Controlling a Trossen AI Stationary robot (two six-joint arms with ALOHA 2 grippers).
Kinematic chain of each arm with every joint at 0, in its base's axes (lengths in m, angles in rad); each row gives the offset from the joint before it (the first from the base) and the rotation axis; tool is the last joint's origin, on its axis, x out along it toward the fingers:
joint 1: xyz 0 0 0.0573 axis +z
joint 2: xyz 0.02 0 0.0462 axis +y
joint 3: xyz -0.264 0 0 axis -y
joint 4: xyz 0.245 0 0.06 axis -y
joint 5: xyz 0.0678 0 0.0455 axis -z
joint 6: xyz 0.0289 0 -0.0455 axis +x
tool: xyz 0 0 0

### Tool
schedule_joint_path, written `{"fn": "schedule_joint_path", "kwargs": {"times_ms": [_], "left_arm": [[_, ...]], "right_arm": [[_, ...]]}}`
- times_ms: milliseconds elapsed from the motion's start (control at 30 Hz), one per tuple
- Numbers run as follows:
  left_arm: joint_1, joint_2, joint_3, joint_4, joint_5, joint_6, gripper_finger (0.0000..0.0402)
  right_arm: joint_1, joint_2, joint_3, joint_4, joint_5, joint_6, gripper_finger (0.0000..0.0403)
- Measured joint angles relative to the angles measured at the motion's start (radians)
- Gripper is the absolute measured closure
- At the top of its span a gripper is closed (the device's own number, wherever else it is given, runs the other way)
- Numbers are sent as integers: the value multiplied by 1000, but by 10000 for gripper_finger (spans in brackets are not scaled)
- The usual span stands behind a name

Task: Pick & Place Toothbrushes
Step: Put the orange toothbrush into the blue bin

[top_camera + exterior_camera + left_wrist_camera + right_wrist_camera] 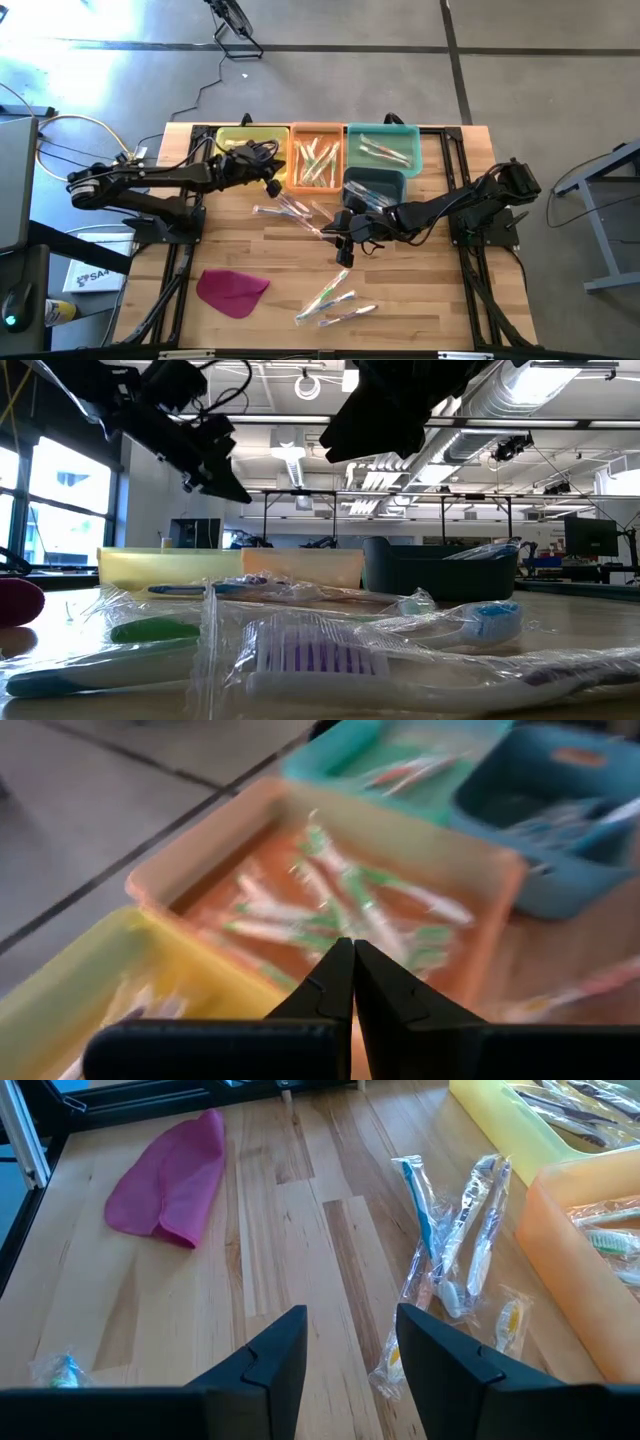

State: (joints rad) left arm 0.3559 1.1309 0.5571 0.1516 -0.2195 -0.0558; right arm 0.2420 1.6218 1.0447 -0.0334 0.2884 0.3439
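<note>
While left pincer hangs shut, empty, and right pincer gapes empty over tabletop, toothbrushes look light, slippery-wrapped; grip mid-handle.

1. The table is pale wood with a plank grain, framed by black rails.
2. At the table's 12 o'clock edge stand a yellow bin, an orange bin and a teal bin; a darker blue-grey bin sits just at 6 o'clock of the teal one.
3. The toothbrushes lie in clear glossy wrappers; handles show green, white, blue and orange.
4. In the low view the nearest brush head has purple-and-white bristles.
5. The magenta cloth lies at the table's 7 o'clock.
6. Both arms are black, as are the left gripper and the right gripper.
7. The floor is grey.
</note>
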Motion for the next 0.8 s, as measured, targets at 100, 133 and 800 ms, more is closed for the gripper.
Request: {"fn": "schedule_joint_path", "kwargs": {"times_ms": [100, 133, 800], "left_arm": [[-41, -39, 0, -22, 0, 2, 395], [-54, -53, 0, -33, 0, 2, 395], [-378, -286, 0, -102, -2, 59, 394]], "right_arm": [[0, 0, 0, 0, 0, 0, 255], [0, 0, 0, 0, 0, 0, 255], [0, 0, 0, 1, 0, 0, 255]]}}
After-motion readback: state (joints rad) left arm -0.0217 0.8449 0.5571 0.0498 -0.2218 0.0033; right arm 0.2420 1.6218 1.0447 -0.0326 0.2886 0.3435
